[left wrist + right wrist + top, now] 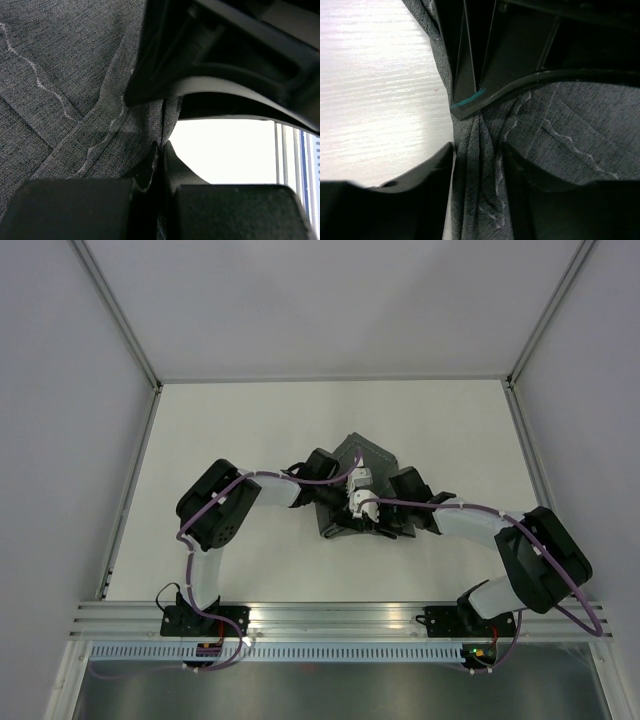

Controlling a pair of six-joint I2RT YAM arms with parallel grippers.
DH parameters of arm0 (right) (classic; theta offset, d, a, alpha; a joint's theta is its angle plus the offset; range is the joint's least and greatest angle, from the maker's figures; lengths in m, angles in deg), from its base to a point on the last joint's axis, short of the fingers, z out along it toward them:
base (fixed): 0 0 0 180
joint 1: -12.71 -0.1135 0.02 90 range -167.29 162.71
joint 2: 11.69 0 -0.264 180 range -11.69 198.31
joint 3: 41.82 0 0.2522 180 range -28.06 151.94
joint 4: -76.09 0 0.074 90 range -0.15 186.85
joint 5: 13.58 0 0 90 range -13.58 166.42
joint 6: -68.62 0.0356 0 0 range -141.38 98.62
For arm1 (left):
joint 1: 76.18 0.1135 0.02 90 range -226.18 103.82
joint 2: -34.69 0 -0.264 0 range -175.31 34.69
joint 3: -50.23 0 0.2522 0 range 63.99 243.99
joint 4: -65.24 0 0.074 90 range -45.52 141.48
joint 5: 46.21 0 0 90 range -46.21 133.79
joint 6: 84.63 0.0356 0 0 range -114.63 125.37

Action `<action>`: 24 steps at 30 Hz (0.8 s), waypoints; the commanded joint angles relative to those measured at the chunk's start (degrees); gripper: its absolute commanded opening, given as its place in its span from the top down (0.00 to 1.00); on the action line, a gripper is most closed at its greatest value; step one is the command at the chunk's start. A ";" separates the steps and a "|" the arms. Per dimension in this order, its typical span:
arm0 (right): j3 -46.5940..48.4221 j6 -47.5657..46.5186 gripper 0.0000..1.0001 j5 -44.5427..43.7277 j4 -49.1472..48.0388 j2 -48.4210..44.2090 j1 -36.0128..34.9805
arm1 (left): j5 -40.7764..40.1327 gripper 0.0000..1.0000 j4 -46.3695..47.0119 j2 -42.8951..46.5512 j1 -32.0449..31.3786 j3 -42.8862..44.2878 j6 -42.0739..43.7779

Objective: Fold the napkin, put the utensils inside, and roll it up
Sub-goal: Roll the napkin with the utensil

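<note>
Napkin: large dark grey square fabric cloth (360,452), rumpled at the middle of the white table (250,440), between both claws.
Left gripper (161,150): closed, pinching a fold of the cloth.
Right gripper (477,150): fingers flank a bunched ridge of cloth; I cannot tell whether they clamp it.
Handling: likely light and limp, and it will sag; best pinched at the pale-stitched hem or at corners.

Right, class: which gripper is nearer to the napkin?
Left, narrowly. The left gripper is shut on a fold of the napkin; the right gripper straddles a bunched fold, but whether it grips is unclear.
</note>
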 commanded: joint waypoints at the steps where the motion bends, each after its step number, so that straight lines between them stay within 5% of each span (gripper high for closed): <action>1: 1.52 0.13 0.57 -0.22 0.40 1.53 -0.26 | -0.96 0.95 -2.99 -2.74 0.24 -1.39 -1.56; 4: 2.39 0.22 0.71 -0.31 2.33 2.32 -0.26 | -1.23 0.91 -0.35 -1.95 0.50 -2.54 -3.23; 10: 5.47 -0.13 0.84 1.71 8.83 5.04 0.26 | -1.31 0.76 8.97 2.01 2.43 -6.66 -8.94; 15: 9.07 -1.98 0.90 6.62 15.08 9.16 3.07 | -4.55 0.65 14.85 6.49 3.40 -9.65 -12.63; 24: 16.89 -6.10 0.91 13.40 27.38 17.68 7.64 | -13.59 0.63 22.06 16.33 3.75 -12.90 -15.79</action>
